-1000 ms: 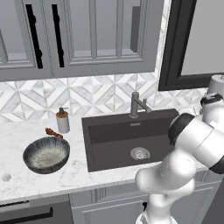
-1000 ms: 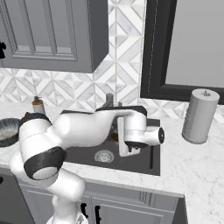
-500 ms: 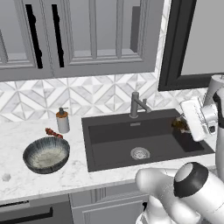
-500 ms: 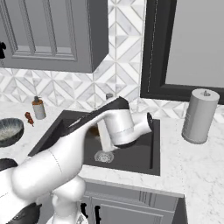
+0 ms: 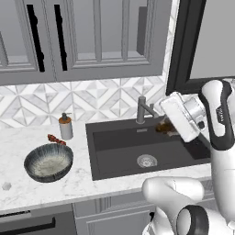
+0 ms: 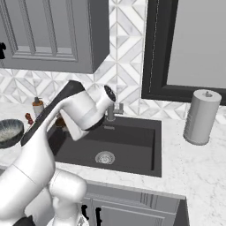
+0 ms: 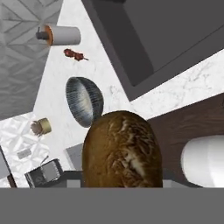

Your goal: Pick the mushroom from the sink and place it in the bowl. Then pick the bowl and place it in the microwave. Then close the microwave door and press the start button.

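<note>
My gripper [image 5: 168,125] hangs above the right back part of the sink [image 5: 114,156], shut on the mushroom [image 5: 163,129]. In the hand view the mushroom [image 7: 121,151] is a big brown, tan-streaked lump that hides the fingertips of the gripper [image 7: 121,177]. The bowl [image 5: 48,161], dark streaked outside and pale inside, stands on the counter left of the sink, apart from the gripper. The bowl [image 7: 84,101] and a corner of the sink [image 7: 175,39] show beyond the mushroom. From the right, the bowl [image 6: 9,131] is far left and the sink [image 6: 132,145] lies behind my arm. The microwave is out of view.
A grey faucet [image 5: 142,109] rises at the sink's back edge, close to the hand. A soap dispenser [image 5: 66,127] and a small reddish item [image 5: 55,139] stand behind the bowl. A paper towel roll [image 6: 201,117] is on the right counter. Cabinets hang overhead.
The arm has swung up out of the sink. The hand now sits higher and further left, above the basin, with the mushroom in it.
</note>
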